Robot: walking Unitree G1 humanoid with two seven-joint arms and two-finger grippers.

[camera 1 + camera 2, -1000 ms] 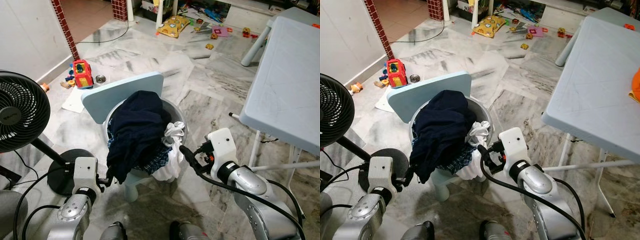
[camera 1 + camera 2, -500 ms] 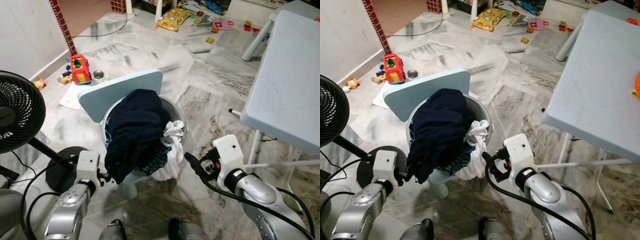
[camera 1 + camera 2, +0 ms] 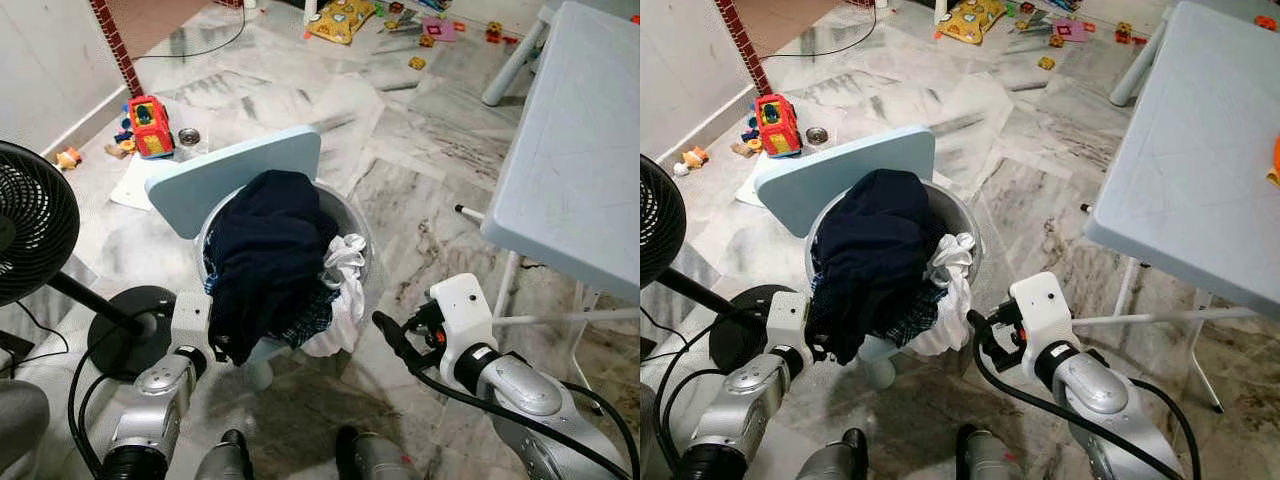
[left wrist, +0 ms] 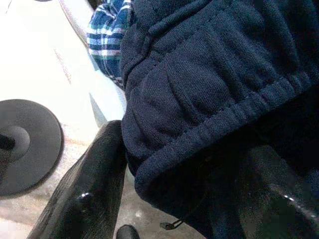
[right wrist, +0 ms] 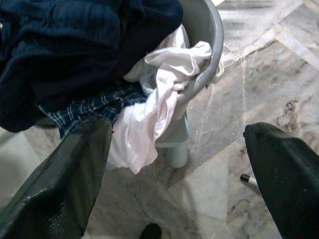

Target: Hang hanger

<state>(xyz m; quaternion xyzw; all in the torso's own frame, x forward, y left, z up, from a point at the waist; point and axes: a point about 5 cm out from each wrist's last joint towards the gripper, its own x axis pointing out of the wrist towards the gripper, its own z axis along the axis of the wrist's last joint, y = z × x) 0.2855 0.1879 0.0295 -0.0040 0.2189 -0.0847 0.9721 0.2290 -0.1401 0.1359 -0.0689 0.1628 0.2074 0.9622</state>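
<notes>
Hanger: cannot be told apart from the heap of clothes, so its place relative to either tool is not readable. Observed: a grey basket (image 3: 352,225) sits on a small pale blue chair (image 3: 235,175) on the marble floor (image 3: 420,170), near the front-left corner of the pale blue desk (image 3: 570,150). A navy garment (image 3: 270,250) is piled over the basket and hangs over its near rim. A white cloth (image 3: 345,290) spills over the rim on the desk side, and a blue plaid cloth (image 3: 310,315) shows under the navy one. The left tool (image 3: 212,345) is low at the near-left side of the basket, against the hanging navy edge. In the left wrist view the thick navy hem lies between the two black fingers (image 4: 94,184), which stand apart; it touches the one finger, and the other is blurred. The right tool (image 3: 390,338) hangs over the floor just beside the basket on the desk side, near the white cloth but apart from it. Its fingers (image 5: 65,179) are spread wide with nothing between them. A black fan (image 3: 30,235) on a round base (image 3: 135,325) stands at the robot's left. A red toy truck (image 3: 148,112) lies by the wall beyond the chair.
</notes>
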